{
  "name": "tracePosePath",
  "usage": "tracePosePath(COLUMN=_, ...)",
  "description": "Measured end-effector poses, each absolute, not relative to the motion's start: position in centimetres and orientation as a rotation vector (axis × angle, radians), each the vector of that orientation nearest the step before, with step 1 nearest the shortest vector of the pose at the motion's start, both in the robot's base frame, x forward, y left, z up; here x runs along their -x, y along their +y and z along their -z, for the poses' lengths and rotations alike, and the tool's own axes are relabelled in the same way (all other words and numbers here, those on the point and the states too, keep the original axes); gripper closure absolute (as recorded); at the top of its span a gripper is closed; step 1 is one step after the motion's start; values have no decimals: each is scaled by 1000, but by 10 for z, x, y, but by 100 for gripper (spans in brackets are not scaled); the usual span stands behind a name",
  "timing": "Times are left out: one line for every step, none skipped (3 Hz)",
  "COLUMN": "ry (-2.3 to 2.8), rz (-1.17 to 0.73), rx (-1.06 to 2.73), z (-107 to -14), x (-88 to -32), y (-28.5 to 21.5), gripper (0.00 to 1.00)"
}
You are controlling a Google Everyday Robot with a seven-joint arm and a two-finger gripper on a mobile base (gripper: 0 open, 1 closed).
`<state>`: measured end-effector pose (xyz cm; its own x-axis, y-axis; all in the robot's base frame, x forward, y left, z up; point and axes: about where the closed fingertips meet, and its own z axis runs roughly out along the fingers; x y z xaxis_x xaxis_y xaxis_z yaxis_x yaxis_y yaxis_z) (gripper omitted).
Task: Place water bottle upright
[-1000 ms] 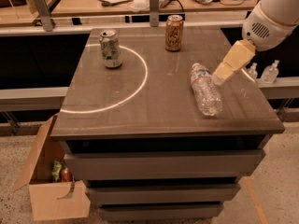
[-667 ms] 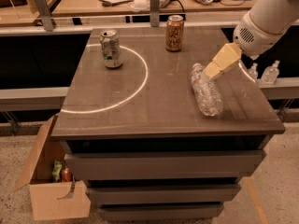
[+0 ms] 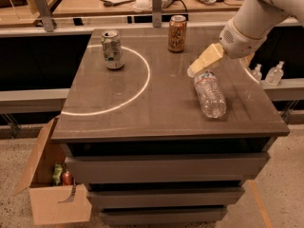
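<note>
The water bottle [image 3: 209, 93] is clear ribbed plastic and lies on its side on the right part of the dark table [image 3: 156, 113], its cap end pointing away toward the back. My gripper [image 3: 195, 68], with cream-coloured fingers, comes in from the upper right and sits right at the bottle's cap end, touching or just above it. The white arm fills the top right corner.
A green-white can [image 3: 112, 49] stands at the back left and an orange can [image 3: 177, 33] at the back middle. A white arc is marked on the tabletop. Small pump bottles [image 3: 274, 73] stand on a shelf at right. A cardboard box [image 3: 52, 194] sits on the floor at left.
My gripper has moved left and down toward the bottle's cap end. The bottle has not moved.
</note>
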<state>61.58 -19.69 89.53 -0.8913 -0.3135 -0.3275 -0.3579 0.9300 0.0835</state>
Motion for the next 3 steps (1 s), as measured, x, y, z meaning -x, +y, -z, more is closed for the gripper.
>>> tracePosePath(ry=2819, rz=-217, rx=426, z=-880, x=-631, y=-184, gripper=0)
tracePosePath(ry=2872, rz=-192, rx=403, z=-871, x=-637, y=-176, gripper=0)
tracePosePath(ry=2914, rz=-162, rx=392, z=-864, x=-642, y=-170, gripper=0)
